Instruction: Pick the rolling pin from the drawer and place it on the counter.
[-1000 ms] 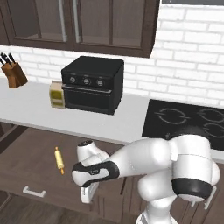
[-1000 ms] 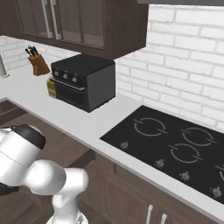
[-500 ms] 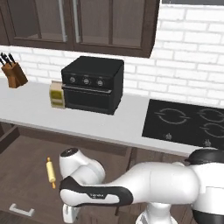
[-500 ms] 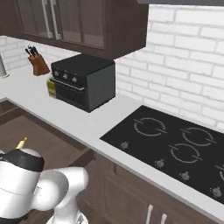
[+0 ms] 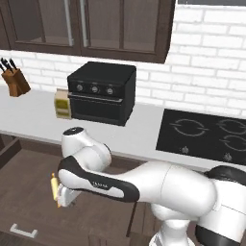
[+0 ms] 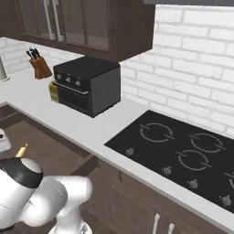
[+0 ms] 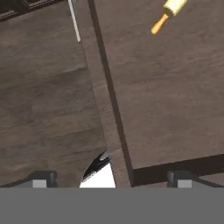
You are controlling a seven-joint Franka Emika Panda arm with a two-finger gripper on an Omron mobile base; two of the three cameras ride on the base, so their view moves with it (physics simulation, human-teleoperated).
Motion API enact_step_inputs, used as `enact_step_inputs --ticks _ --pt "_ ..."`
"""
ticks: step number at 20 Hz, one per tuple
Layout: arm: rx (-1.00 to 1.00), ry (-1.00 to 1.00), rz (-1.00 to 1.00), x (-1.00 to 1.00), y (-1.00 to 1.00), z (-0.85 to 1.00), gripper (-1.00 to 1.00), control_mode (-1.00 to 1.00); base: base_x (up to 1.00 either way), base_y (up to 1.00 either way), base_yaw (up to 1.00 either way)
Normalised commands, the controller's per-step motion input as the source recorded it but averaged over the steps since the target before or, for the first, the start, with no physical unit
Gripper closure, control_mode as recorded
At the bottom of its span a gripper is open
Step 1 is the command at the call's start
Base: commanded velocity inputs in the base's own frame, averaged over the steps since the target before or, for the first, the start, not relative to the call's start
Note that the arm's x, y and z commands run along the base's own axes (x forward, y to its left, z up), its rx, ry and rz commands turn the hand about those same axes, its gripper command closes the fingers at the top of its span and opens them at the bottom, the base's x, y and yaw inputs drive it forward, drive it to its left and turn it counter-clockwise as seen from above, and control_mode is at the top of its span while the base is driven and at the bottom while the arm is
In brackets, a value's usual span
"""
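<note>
Gripper (image 7: 109, 179) hovers over the open drawer's (image 7: 175, 109) front edge — jaws spread wide, empty — rolling pin (image 7: 169, 12) lying farther inside.

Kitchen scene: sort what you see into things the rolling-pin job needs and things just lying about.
Job:
rolling pin, lying in the drawer
drawer, pulled open
counter, where the pin goes
gripper, jaws apart above the drawer

Lying about:
toaster oven
small box
knife block
cooktop
</note>
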Motion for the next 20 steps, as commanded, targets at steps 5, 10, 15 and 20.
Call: enact_step_inputs --ticks 5,10,15,20 --pt "-0.13 0.0 -0.53 0.97 0.42 0.16 -1.0 -1.0 0.0 0.0 0.0" --pt "-0.07 -0.01 -0.59 0.73 0.55 -0.67 -1.0 -1.0 0.0 0.0 0.0" --pt "-0.08 -0.11 -0.42 0.63 0.36 -0.74 -1.0 -1.0 0.0 0.0 0.0" --pt "-0.08 0.0 -0.07 0.52 0.26 -0.23 -1.0 -1.0 0.0 0.0 0.0"
